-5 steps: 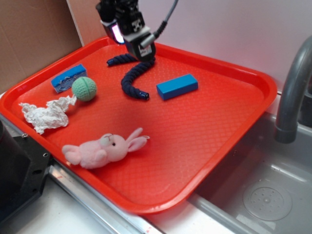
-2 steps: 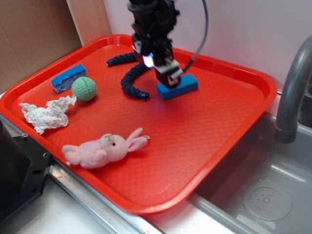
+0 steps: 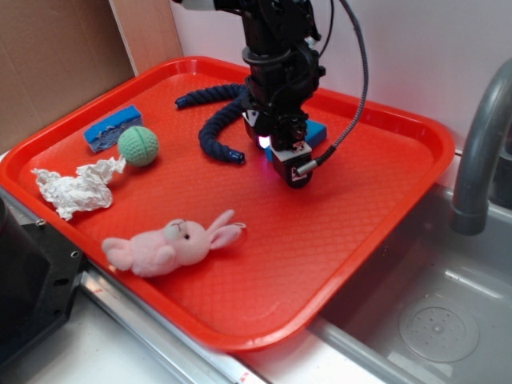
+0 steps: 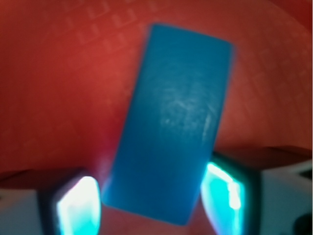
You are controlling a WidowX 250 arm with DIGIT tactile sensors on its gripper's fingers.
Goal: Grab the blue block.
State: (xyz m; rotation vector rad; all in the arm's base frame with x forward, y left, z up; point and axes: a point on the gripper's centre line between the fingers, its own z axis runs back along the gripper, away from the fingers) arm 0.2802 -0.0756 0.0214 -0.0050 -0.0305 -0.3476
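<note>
The blue block (image 3: 317, 132) lies on the red tray (image 3: 344, 240) towards the back, and the arm hides most of it in the exterior view. Seen from the wrist, the blue block (image 4: 173, 122) is a smooth bar lying slightly askew, its near end between my two lit fingers. My gripper (image 3: 276, 138) is down over it and open. One finger (image 4: 78, 205) stands a little off the block's left side, and the other finger (image 4: 226, 193) is close against its right side.
A navy rope (image 3: 214, 132) curls just left of the gripper. Farther left are a blue sponge piece (image 3: 112, 128), a green ball (image 3: 138, 146) and crumpled paper (image 3: 76, 188). A pink bunny (image 3: 172, 244) lies near the front. A grey faucet (image 3: 480, 144) and sink (image 3: 436, 320) are at the right.
The gripper moved right and forward from above the rope, then came down over the blue block. Its fingers now straddle the block, which has not moved.
</note>
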